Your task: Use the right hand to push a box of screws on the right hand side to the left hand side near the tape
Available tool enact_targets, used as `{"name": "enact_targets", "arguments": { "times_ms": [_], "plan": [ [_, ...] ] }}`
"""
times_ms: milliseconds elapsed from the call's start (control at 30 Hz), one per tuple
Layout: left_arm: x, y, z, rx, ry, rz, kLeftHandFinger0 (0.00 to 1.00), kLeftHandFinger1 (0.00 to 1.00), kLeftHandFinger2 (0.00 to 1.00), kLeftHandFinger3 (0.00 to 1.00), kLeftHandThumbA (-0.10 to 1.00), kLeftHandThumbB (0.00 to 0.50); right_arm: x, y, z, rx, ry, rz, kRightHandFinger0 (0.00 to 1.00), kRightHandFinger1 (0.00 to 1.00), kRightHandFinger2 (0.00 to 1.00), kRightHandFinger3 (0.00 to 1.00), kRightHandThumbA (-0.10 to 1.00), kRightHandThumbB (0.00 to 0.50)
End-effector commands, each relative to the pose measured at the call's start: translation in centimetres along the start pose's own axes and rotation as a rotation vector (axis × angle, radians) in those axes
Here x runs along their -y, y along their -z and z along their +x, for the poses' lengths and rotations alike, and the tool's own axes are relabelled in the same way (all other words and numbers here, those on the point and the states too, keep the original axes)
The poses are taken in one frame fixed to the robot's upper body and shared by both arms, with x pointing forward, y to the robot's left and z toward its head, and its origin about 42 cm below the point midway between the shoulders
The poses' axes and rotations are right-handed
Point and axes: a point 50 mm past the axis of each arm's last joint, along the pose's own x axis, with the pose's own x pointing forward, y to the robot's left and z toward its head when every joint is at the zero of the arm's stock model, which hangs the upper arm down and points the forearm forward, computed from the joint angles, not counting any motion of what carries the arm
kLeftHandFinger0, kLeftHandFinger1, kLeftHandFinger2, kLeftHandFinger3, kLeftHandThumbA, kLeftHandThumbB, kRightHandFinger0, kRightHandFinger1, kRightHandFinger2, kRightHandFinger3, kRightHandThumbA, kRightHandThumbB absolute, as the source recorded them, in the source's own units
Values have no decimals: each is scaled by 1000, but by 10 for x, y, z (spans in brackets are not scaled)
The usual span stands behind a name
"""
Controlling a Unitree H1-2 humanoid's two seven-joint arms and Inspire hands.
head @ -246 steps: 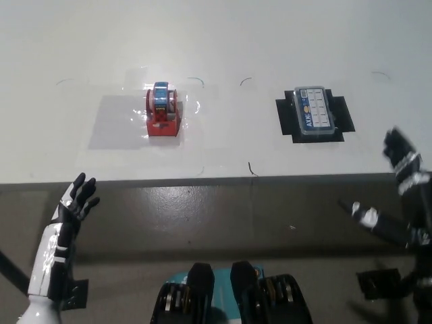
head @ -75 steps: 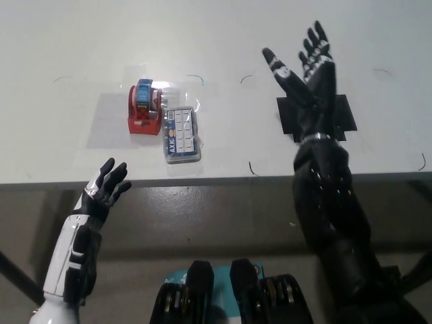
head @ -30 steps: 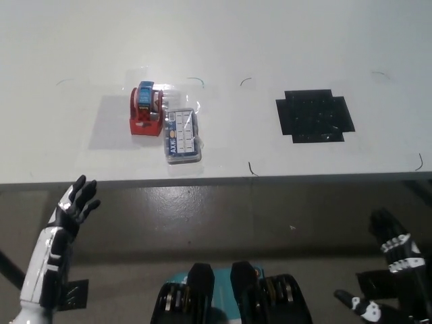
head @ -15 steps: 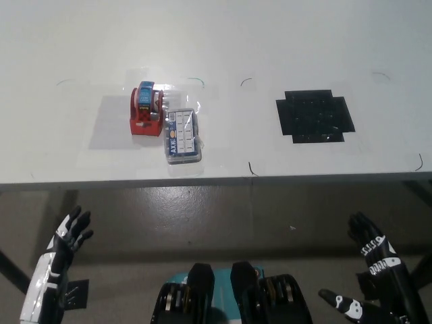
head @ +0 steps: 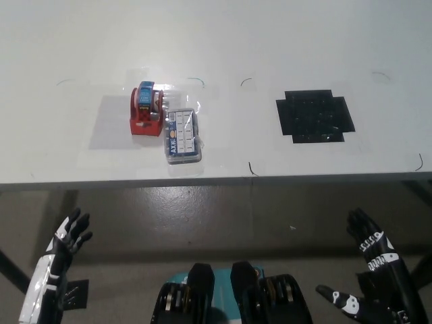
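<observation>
Surface: a white bench point(head: 283, 40) fills the far part of the head view; grey floor lies near, below its edge.
Box of screws point(head: 183, 136): left of centre, close to the near edge, long axis running near to far.
Tape point(head: 148, 109): red dispenser touching or just beside the box's far-left corner; I cannot tell which.
Black mat point(head: 314, 116): on the right, well apart from the box, nothing on it.
Right hand point(head: 372, 277): black, low at the near right, off the bench, fingers point(head: 362, 227) spread, holding nothing.
Left hand point(head: 59, 251): white, resting low at the near left, fingers apart, empty.
Task judgement: the box already sits by the tape, far-left of the right hand; the push looks done.
Room: open bench on all sides of the pair.
</observation>
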Motion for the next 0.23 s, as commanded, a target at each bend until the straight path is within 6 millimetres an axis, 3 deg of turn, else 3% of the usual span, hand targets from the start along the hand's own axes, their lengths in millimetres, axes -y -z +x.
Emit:
{"name": "enact_targets", "arguments": {
  "times_ms": [0,200],
  "plan": [
    [-5,-11,6,61,-4,29,1000,1000,1000,1000,1000,77,3,-6,9,52,3,11,1000,1000,1000,1000,1000,227],
    [-4,-10,3,62,-1,28,1000,1000,1000,1000,1000,76,5,-7,5,44,7,10,1000,1000,1000,1000,1000,241]
  ]
}}
